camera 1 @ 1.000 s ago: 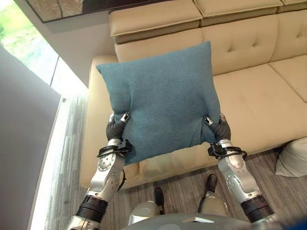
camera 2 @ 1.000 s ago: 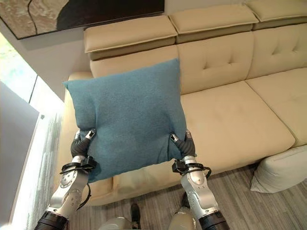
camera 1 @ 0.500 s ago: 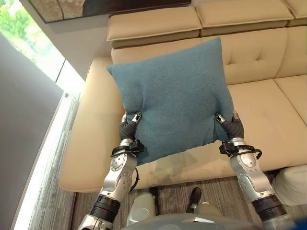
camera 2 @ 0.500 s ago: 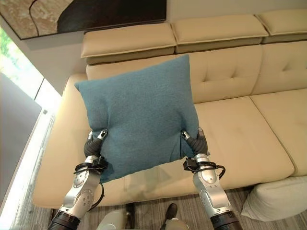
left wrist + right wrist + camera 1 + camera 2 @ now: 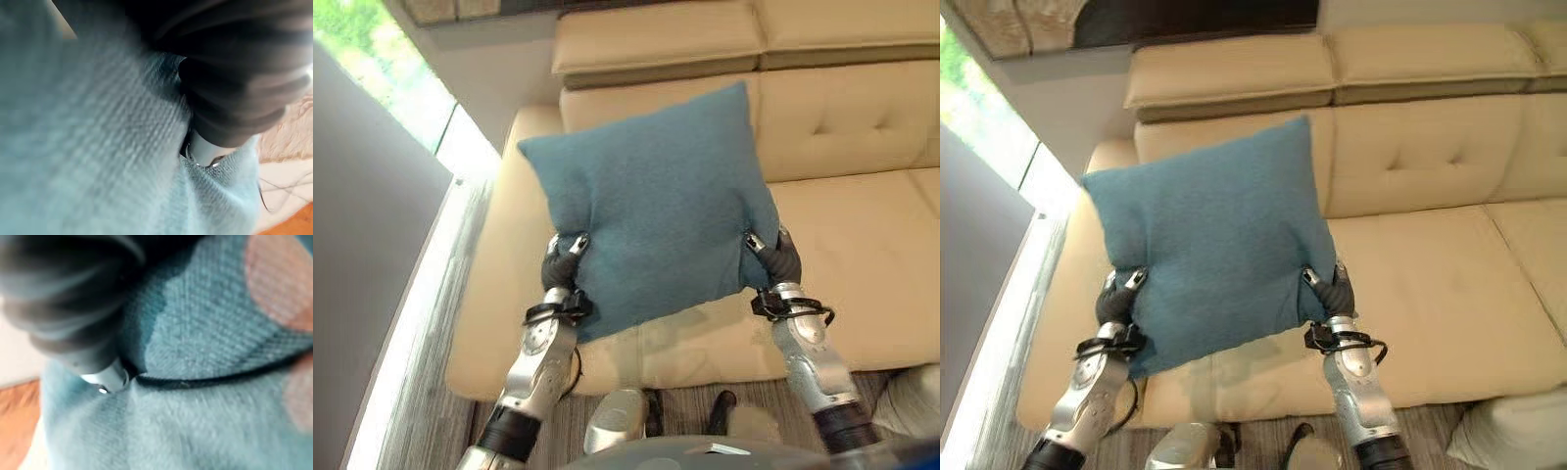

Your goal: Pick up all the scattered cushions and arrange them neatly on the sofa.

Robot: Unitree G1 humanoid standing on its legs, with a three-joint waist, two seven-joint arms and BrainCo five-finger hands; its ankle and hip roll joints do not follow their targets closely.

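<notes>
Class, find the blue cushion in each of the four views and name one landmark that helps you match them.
Left eye view: blue cushion at centre, held up before the sofa.
Right eye view: left of centre, same pose.
Left wrist view: blue weave close up, beside the left hand.
Right wrist view: blue weave beside the right hand.
Shared landmark: the cushion's side edges, each gripped by a hand.

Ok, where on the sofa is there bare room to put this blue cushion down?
The sofa seat is bare right of the blue cushion, between backrest and front edge. The corner by the armrest looks free too, though the cushion hides part of it. The left robot hand and right robot hand grip its side edges.
</notes>
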